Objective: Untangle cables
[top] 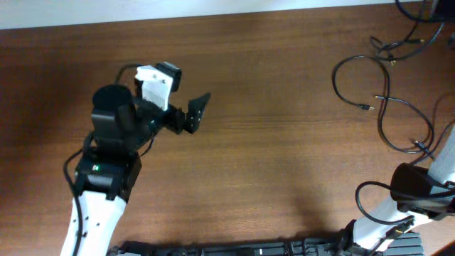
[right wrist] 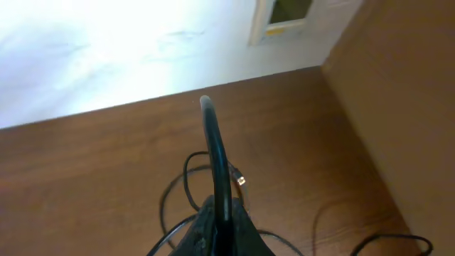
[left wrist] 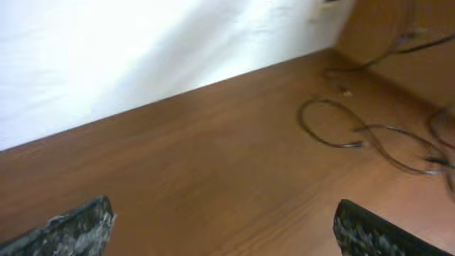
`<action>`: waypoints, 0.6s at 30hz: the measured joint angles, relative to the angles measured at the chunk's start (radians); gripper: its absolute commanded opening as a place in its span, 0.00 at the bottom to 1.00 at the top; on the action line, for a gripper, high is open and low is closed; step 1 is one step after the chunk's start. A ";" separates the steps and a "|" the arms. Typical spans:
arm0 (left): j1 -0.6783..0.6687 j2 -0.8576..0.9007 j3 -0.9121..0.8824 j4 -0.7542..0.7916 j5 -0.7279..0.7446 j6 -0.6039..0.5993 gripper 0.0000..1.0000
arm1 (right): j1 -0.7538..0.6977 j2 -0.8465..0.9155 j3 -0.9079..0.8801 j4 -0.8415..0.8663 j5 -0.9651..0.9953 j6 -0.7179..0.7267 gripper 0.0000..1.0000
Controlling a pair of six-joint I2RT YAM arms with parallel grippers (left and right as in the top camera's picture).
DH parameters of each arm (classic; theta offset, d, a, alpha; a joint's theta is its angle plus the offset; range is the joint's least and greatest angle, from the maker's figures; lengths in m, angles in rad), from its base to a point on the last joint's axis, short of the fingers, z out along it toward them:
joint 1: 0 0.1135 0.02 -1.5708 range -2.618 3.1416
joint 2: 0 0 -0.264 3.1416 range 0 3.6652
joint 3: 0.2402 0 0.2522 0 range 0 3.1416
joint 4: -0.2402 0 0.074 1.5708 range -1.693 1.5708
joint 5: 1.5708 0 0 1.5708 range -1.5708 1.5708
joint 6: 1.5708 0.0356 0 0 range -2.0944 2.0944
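Note:
Several thin black cables (top: 384, 99) lie in loose loops at the table's far right, with small metal-tipped plugs (top: 366, 108). They also show in the left wrist view (left wrist: 355, 135). My left gripper (top: 193, 114) is open and empty over bare wood at the left, far from the cables; its two fingertips (left wrist: 227, 227) are wide apart. My right gripper (right wrist: 220, 224) is shut on a black cable (right wrist: 213, 142), which stands up stiffly from the jaws. More loops and a metal plug (right wrist: 242, 180) lie below it. In the overhead view the right jaws are hidden near the right edge.
The brown wooden table (top: 270, 142) meets a white wall (left wrist: 106, 57) at the back. A tangle of cords (top: 409, 43) sits at the far right corner. The right arm's base (top: 416, 192) with its own thick wire stands at the front right. A wooden side panel (right wrist: 405, 92) rises on the right.

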State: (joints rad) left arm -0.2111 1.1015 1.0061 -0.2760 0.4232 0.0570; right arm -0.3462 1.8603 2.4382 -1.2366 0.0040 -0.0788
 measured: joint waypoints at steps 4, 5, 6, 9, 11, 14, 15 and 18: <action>0.000 -0.090 0.000 -0.027 -0.130 -0.006 0.99 | -0.018 0.017 0.000 0.013 0.000 0.001 0.04; 0.000 -0.101 0.000 -0.032 -0.143 -0.006 0.99 | -0.018 0.038 0.000 0.016 0.000 0.001 0.04; 0.000 -0.101 0.000 -0.055 -0.146 -0.008 0.99 | -0.018 0.042 0.000 0.018 0.000 0.001 0.04; 0.000 -0.101 0.000 -0.106 -0.151 -0.010 0.99 | -0.018 0.048 0.000 0.020 0.000 0.001 0.04; 0.000 -0.100 0.000 -0.128 -0.152 -0.010 0.99 | -0.018 0.049 0.000 0.020 0.000 0.000 0.04; 0.000 -0.100 0.000 -0.129 -0.152 -0.010 0.99 | -0.018 0.053 0.000 0.020 0.002 0.001 0.04; 0.000 -0.100 0.000 -0.129 -0.152 -0.010 0.99 | -0.018 0.060 0.000 0.021 0.021 0.001 0.04; 0.000 -0.100 0.000 -0.129 -0.152 -0.010 0.99 | -0.025 0.083 0.000 0.044 0.101 0.001 0.04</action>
State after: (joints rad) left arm -0.2111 1.0012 1.0061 -0.4049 0.2714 0.0471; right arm -0.3714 1.9434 2.4382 -1.1923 0.1047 -0.0776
